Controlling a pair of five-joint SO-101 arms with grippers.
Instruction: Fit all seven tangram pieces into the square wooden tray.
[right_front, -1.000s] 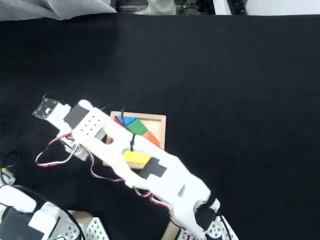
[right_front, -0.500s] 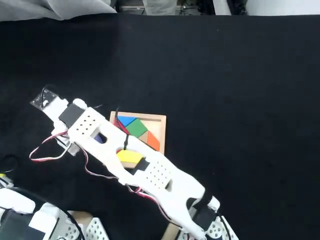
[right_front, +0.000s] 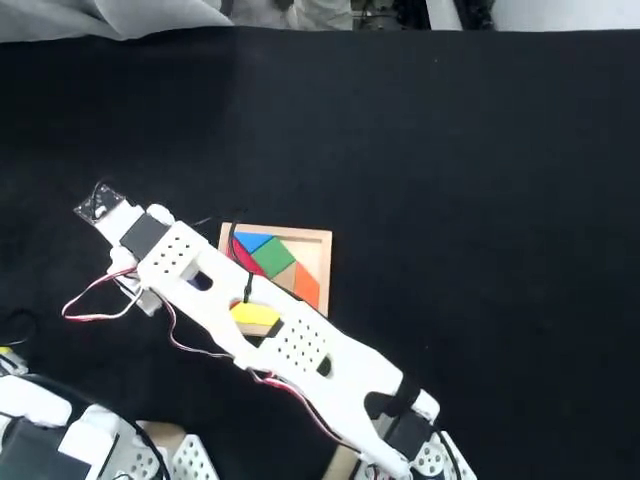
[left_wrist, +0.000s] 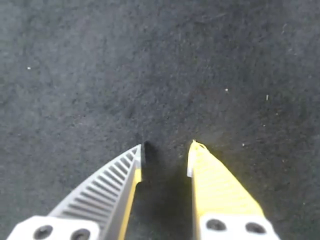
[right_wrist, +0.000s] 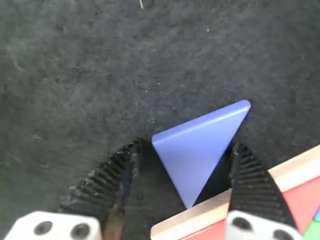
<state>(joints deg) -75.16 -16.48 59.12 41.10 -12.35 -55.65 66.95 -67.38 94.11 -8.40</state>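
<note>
Right gripper (right_wrist: 184, 147) is seen with its black fingers apart, one on each side of a pale blue triangle (right_wrist: 205, 132). The triangle lies flat on the black cloth (right_wrist: 75, 60), just beside the rim of the wooden tray (right_wrist: 200, 220). Whether a finger already touches the piece cannot be told. Left gripper (left_wrist: 166, 146) is parted too, with nothing between its fingers, low over bare cloth.

In the high view, a blue piece (right_front: 255, 241), a green piece (right_front: 272, 256), an orange piece (right_front: 308, 283) and a red piece (right_front: 243, 258) are laid in the tray. Part of the rest of the tray is covered by the right arm (right_front: 300, 345). The task is judged to be well advanced but not finished: at least this triangle is left to be fitted in.
</note>
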